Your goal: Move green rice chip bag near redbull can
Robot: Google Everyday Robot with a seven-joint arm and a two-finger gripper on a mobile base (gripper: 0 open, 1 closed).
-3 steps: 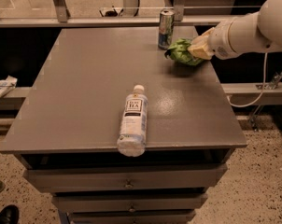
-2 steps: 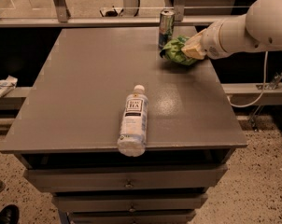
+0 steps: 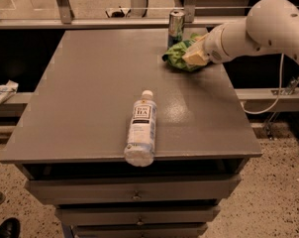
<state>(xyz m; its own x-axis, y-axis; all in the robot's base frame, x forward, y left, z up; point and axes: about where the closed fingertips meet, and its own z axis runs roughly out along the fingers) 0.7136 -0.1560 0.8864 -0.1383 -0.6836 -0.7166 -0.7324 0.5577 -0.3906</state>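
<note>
I see the green rice chip bag [image 3: 178, 57] in the upper right of the frame, just below the redbull can [image 3: 175, 26] standing at the worktop's [image 3: 90, 93] top edge. My gripper [image 3: 195, 57] sits at the bag's right side, jaws opening to release it. A clear bottle [image 3: 141, 130] lies on its side at lower centre.
</note>
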